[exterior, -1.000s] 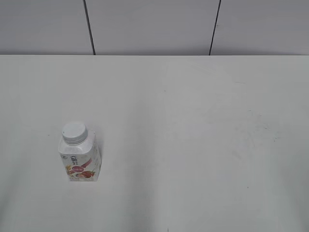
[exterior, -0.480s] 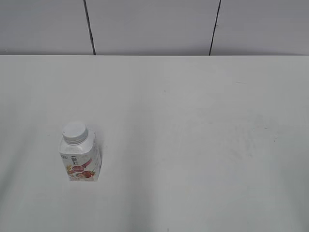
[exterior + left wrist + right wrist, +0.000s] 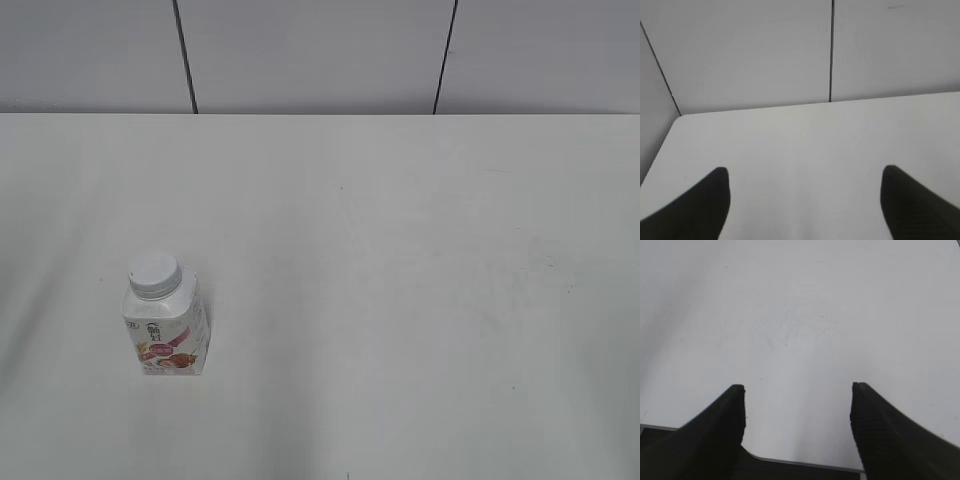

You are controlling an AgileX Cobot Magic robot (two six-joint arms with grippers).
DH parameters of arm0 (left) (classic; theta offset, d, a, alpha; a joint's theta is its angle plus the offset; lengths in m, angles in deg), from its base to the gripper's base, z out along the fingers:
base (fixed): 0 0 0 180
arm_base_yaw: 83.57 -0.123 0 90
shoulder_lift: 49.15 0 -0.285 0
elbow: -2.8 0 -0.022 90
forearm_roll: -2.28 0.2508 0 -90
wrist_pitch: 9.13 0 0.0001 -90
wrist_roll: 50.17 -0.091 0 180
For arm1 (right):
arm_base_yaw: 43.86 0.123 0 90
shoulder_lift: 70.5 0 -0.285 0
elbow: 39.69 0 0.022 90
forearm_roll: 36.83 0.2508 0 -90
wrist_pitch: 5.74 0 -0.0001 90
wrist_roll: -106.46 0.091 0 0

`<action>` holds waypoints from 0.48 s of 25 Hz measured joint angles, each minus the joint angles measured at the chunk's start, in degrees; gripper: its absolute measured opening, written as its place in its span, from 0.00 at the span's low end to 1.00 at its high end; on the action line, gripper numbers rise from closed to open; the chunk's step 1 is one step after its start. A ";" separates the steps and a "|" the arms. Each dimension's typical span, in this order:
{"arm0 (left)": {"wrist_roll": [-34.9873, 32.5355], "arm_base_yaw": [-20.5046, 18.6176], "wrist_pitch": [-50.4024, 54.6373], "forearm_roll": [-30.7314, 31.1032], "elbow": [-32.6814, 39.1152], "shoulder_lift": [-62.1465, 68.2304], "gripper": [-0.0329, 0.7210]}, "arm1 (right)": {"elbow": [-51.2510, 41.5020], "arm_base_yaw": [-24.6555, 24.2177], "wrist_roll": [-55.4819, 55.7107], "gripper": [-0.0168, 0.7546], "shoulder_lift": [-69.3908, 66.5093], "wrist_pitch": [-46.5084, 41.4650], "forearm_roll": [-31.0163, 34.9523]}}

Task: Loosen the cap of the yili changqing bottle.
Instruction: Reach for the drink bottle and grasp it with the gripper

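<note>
The yili changqing bottle (image 3: 166, 335) stands upright on the white table (image 3: 400, 260) at the front left in the exterior view, squat and white with a red-pink label band. Its white ribbed cap (image 3: 154, 274) sits on the neck. Neither arm shows in the exterior view. My left gripper (image 3: 805, 175) is open and empty over bare table; the bottle is out of its view. My right gripper (image 3: 797, 390) is open and empty above the table's near edge; the bottle is out of its view too.
A grey panelled wall (image 3: 320, 55) with dark vertical seams runs behind the table's far edge. The left wrist view shows the table's far left corner (image 3: 682, 117). The right wrist view shows the table's front edge (image 3: 805, 462).
</note>
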 joint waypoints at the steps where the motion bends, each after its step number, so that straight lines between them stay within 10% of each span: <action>1: 0.00 0.45 -3.35 0.00 2.29 0.72 0.79 | 0.00 0.00 0.00 0.70 0.00 0.00 0.00; 12: 1.32 13.66 -12.46 4.99 14.40 2.50 0.79 | 0.00 0.00 0.00 0.70 0.00 0.00 0.00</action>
